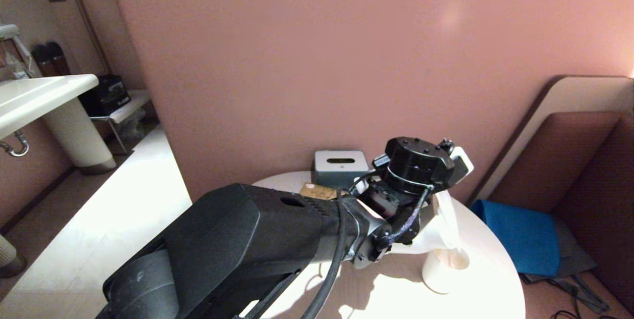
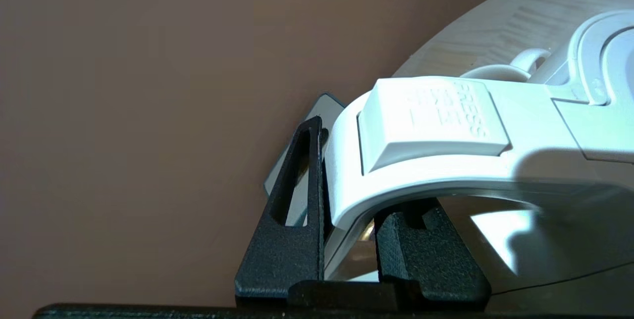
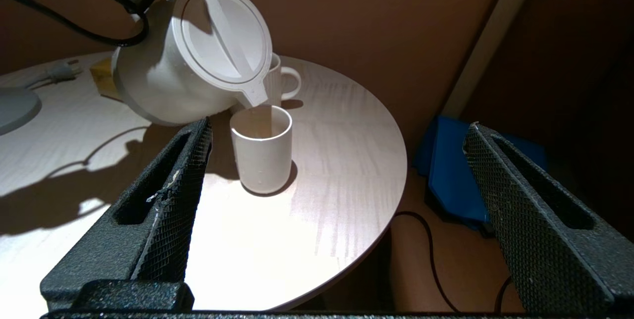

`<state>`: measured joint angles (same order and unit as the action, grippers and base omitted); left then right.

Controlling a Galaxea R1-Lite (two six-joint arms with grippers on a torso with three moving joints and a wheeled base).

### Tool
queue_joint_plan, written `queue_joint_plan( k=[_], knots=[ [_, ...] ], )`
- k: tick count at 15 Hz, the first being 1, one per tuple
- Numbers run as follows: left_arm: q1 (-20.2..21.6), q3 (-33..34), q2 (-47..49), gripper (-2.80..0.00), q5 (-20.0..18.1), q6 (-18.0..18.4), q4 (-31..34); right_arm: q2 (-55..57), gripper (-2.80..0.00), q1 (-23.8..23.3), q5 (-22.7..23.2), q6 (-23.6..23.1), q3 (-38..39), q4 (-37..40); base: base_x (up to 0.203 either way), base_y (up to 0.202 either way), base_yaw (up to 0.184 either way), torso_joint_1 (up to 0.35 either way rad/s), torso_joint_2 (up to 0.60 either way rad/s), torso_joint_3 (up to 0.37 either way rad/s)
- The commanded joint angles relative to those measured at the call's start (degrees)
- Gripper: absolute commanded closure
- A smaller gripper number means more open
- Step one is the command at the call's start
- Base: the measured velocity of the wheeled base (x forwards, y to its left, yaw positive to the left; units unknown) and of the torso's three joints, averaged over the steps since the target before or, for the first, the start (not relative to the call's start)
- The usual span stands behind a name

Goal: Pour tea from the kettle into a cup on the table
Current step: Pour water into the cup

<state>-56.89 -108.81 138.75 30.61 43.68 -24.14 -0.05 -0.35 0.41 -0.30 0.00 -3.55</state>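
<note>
My left gripper [image 2: 356,170] is shut on the loop handle [image 2: 431,160] of the white kettle [image 3: 168,76], one finger on each side of it. The kettle hangs tilted over the round white table [image 3: 322,200], its spout just above the plain white cup [image 3: 261,155]. A thin stream of tea [image 3: 270,117] runs from the spout into the cup. In the head view my left arm hides most of the kettle [image 1: 446,225], which leans over the cup [image 1: 443,269]. My right gripper [image 3: 337,128] stays open and empty, off the table's near edge.
A ribbed white mug [image 3: 280,79] with a handle stands just behind the cup. A grey box [image 1: 341,165] sits against the wall, the kettle's base [image 3: 15,106] and plug [image 3: 62,69] lie further along the table. A blue object [image 1: 520,235] and cables lie on the padded bench beside the table.
</note>
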Motion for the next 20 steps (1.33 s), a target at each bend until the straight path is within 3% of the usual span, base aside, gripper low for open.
queue_joint_plan(
  k=[1,20],
  knots=[
    [-0.1,-1.0,0.7,0.0,0.2,0.8,-0.1,0.1,-2.8,0.0,0.0,0.0,0.0,-0.1,0.0,0.0,0.0,0.0,0.0,0.0],
    [-0.3,-1.4,0.7,0.0,0.2,6.0,-0.1,0.1,-2.8,0.0,0.0,0.0,0.0,-0.1,0.0,0.0,0.0,0.0,0.0,0.0]
  ],
)
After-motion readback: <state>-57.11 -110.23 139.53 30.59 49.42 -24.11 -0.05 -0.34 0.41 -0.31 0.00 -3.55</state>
